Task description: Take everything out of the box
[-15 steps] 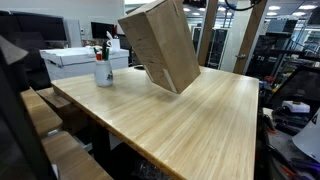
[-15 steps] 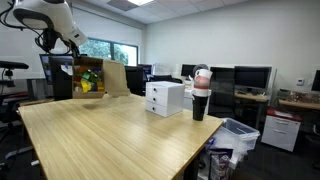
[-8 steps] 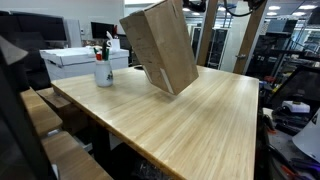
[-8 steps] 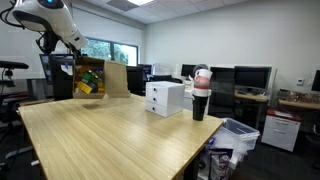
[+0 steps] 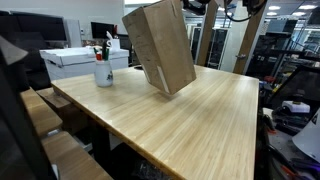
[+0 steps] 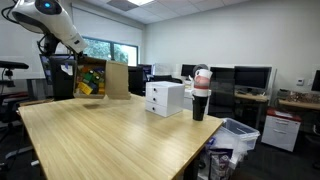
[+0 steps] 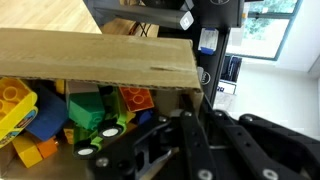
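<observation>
Cardboard box (image 5: 160, 45) hangs tilted over the desk's (image 5: 190, 125) far end, my pincer (image 7: 186, 105) pinching its wall. Toys (image 7: 85, 110) lie inside, so I should tip it further, slowly, with the opening facing down.

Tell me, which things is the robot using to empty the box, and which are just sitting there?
For the job:
cardboard box, tipped up above the table
colourful toys inside it

Just sitting there:
white mug with pens
white flat box behind the mug
</observation>
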Action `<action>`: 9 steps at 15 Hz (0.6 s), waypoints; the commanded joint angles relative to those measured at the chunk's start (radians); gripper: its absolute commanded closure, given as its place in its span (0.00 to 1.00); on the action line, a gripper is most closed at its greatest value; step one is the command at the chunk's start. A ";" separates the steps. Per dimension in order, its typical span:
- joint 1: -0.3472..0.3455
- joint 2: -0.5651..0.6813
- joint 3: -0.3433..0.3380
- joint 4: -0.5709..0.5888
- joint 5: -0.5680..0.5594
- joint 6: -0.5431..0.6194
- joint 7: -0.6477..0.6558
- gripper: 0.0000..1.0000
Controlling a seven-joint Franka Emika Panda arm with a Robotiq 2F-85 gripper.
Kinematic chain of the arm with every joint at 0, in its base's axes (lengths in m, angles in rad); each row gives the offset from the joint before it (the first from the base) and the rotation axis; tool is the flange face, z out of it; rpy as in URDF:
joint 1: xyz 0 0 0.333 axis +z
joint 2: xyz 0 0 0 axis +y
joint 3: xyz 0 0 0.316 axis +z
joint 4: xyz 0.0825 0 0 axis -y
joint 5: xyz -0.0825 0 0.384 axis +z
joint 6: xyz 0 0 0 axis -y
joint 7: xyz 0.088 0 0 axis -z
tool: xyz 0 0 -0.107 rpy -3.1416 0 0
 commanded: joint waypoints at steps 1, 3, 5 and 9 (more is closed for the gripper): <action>0.007 -0.051 -0.011 -0.011 0.119 0.010 -0.107 0.96; 0.004 -0.061 -0.017 -0.016 0.184 0.002 -0.167 0.96; -0.001 -0.067 -0.020 -0.023 0.235 -0.003 -0.212 0.96; -0.006 -0.080 -0.027 -0.040 0.332 -0.012 -0.302 0.96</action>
